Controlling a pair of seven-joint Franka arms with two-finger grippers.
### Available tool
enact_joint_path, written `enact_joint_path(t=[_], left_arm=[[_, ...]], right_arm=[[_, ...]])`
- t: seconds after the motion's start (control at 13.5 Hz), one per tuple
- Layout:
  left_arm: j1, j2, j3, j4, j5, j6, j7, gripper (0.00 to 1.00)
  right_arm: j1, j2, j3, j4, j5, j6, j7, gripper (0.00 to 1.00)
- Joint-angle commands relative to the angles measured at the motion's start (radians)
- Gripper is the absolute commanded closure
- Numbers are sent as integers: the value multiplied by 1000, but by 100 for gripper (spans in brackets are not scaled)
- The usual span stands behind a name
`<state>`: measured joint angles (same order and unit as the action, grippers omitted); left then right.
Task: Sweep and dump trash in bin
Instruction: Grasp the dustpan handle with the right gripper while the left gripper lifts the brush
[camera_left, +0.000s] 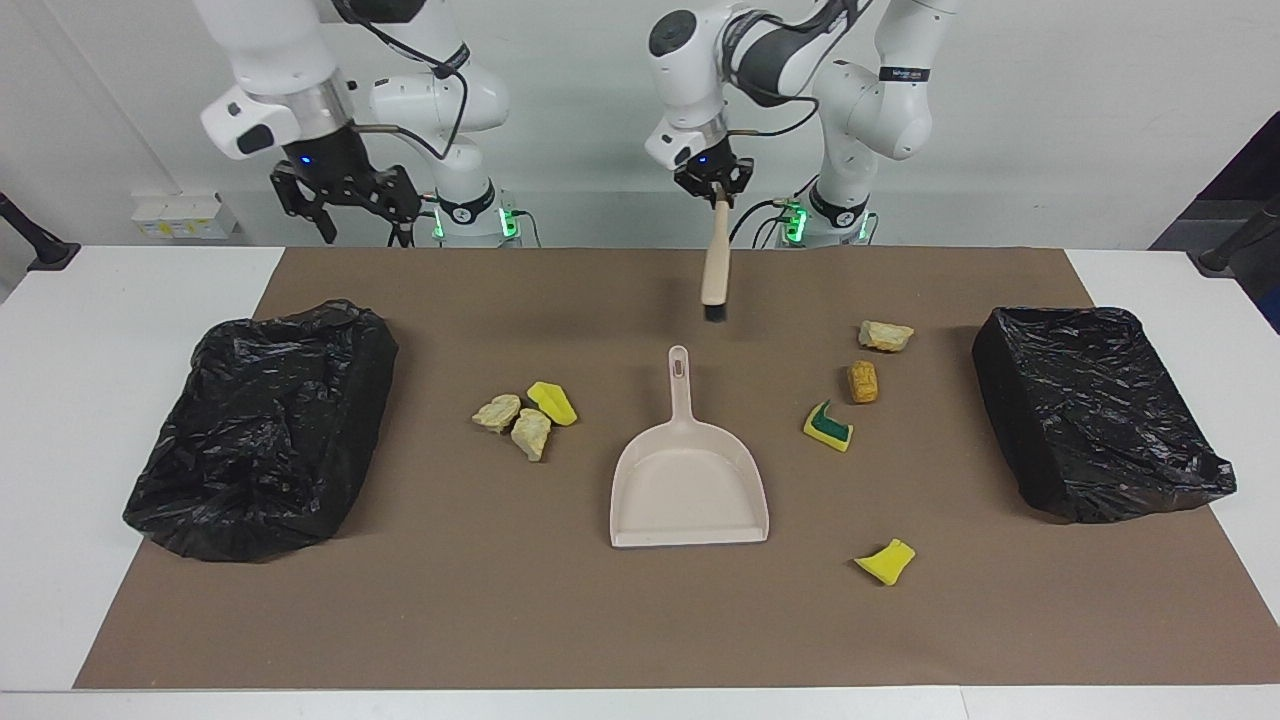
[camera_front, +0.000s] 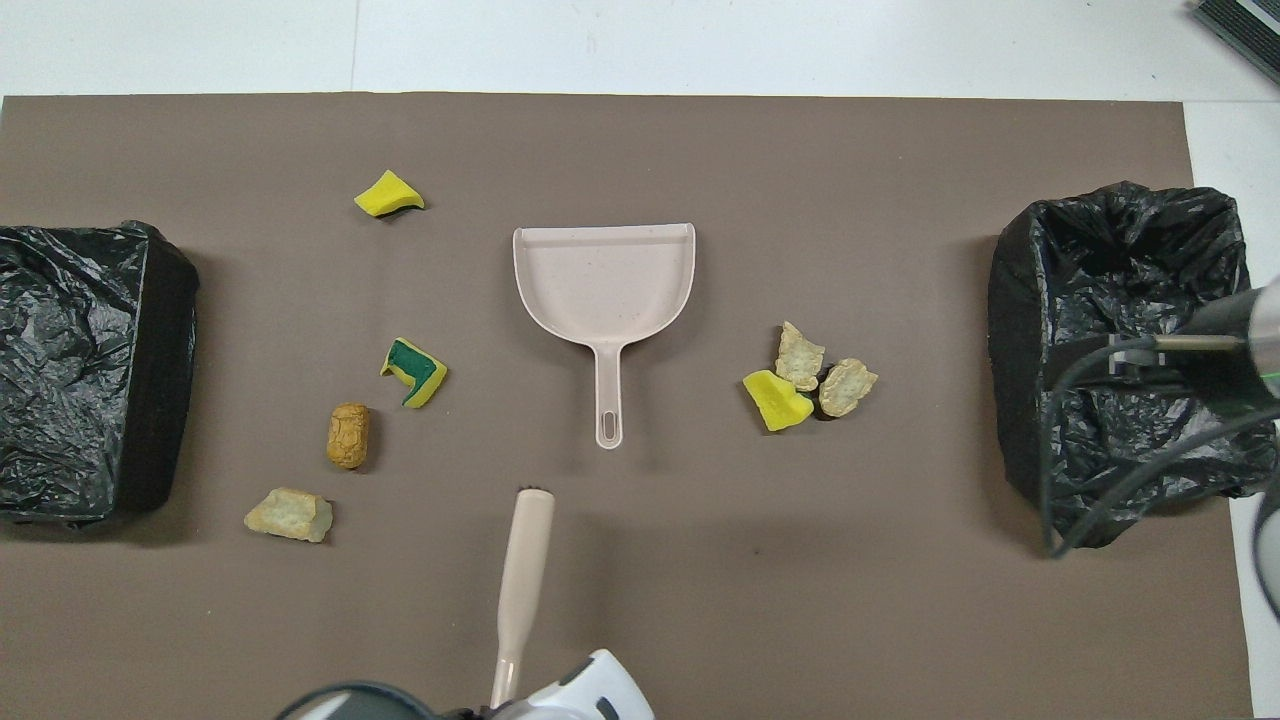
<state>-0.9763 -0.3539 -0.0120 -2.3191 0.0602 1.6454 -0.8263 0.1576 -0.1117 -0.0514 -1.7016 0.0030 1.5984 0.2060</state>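
Seven scraps of trash lie loose on the brown mat (camera_left: 640, 620), none in the dustpan (camera_left: 690, 480), which sits flat at the middle of the mat with its handle pointing toward the robots. Three scraps cluster beside the dustpan toward the right arm's end: two beige rock-like lumps (camera_left: 497, 412) (camera_left: 531, 433) touching a yellow sponge bit (camera_left: 553, 402). Toward the left arm's end lie a beige lump (camera_left: 885, 335), an orange-brown cork-like lump (camera_left: 863, 381) just farther from the robots than it, and a green-backed sponge bit (camera_left: 828, 427) near the dustpan's side. A lone yellow sponge bit (camera_left: 886, 561) lies farthest from the robots, well apart from the rest.

The left gripper (camera_left: 714, 192) is clamped tight on the handle of the brush (camera_left: 715, 270), which is held nearly level, bristles down, over the mat just off the dustpan handle's tip. The right gripper (camera_left: 350, 205) hangs with its fingers spread wide and nothing in them, above the table's edge near the black-lined bin (camera_left: 260, 430) at its end; the right arm is moving. A second black-lined bin (camera_left: 1095, 410) stands at the left arm's end.
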Motion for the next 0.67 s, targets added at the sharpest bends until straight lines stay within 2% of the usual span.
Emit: enact_joint_path(t=[0.0,0.44,0.59], left_arm=[[169,-79,-9,-23,44,-39,24,100],[491,-57,-9,-74,92,48,19,100],[562,-65,-9,-100,92,51,12,100]], right_arm=[[71,52,2,2,14,72,139,0],[301,239,2,7,6,271,324,0],[358,292,2,5,5,325,375,0]])
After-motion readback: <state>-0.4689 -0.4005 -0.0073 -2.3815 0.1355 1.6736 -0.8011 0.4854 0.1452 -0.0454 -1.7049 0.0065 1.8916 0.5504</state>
